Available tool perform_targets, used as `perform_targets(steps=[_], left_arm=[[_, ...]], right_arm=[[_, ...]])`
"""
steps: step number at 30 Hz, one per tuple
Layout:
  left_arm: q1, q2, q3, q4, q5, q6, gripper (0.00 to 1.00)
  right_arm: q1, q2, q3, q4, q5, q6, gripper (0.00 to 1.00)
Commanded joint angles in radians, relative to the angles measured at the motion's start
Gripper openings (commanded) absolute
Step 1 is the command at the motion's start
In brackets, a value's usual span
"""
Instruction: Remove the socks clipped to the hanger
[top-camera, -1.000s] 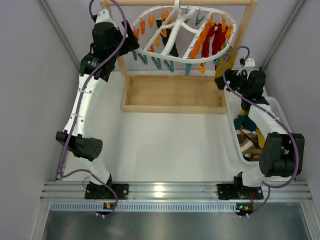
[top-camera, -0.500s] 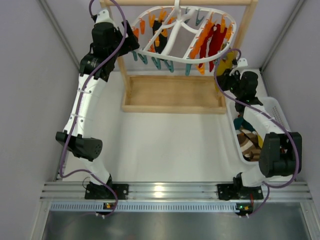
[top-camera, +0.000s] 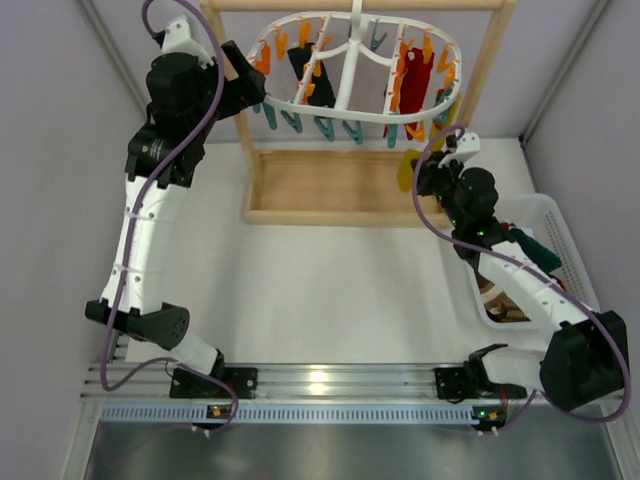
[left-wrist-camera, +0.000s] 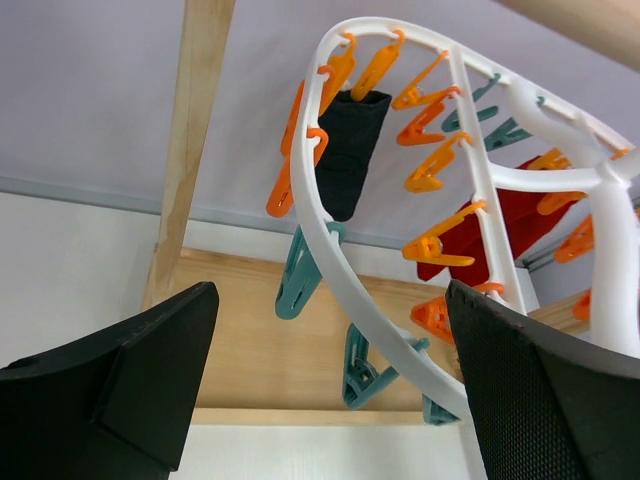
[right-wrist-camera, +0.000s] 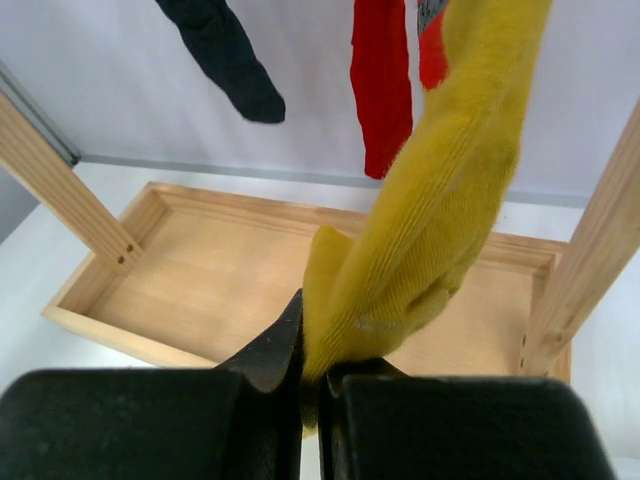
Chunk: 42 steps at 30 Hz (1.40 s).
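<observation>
The white hanger (top-camera: 349, 75) dangles from the wooden stand with orange and teal clips around its rim. A black sock (top-camera: 300, 62) and a red sock (top-camera: 405, 75) are clipped to it. A mustard yellow sock (right-wrist-camera: 440, 200) hangs at its right end, and my right gripper (right-wrist-camera: 315, 370) is shut on this sock's lower end; from above, the right gripper (top-camera: 425, 175) sits below the ring's right side. My left gripper (left-wrist-camera: 330, 330) is open by the hanger's left rim (left-wrist-camera: 330, 250), left of the black sock (left-wrist-camera: 345, 150), touching nothing.
The stand's wooden tray base (top-camera: 345, 185) lies under the hanger, with upright posts (top-camera: 485, 70) at either side. A white basket (top-camera: 560, 230) on the right holds removed socks, one teal (top-camera: 530, 250). Grey walls close in both sides.
The right gripper has shut on the yellow sock and shifted left and nearer. The hanger has swung round. The left arm has moved up and left, still open.
</observation>
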<state>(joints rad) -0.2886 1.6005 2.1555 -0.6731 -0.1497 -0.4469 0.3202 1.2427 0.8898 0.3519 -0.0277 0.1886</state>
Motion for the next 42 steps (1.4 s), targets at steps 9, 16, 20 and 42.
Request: perform_targets(steps=[9, 16, 20, 42], left_arm=[[0.005, -0.146, -0.062, 0.037, -0.013, 0.033, 0.99], [0.005, -0.197, -0.078, 0.036, 0.068, 0.013, 0.99], [-0.015, -0.228, -0.097, 0.037, 0.093, 0.002, 0.99], [-0.563, -0.142, -0.054, 0.032, -0.333, 0.214, 0.99]], right_arm=[[0.195, -0.101, -0.048, 0.022, 0.273, -0.008, 0.00], [0.298, -0.120, -0.078, 0.042, 0.353, -0.032, 0.00], [0.358, -0.115, -0.077, 0.051, 0.440, -0.069, 0.00], [0.559, -0.078, -0.046, 0.073, 0.681, -0.126, 0.00]])
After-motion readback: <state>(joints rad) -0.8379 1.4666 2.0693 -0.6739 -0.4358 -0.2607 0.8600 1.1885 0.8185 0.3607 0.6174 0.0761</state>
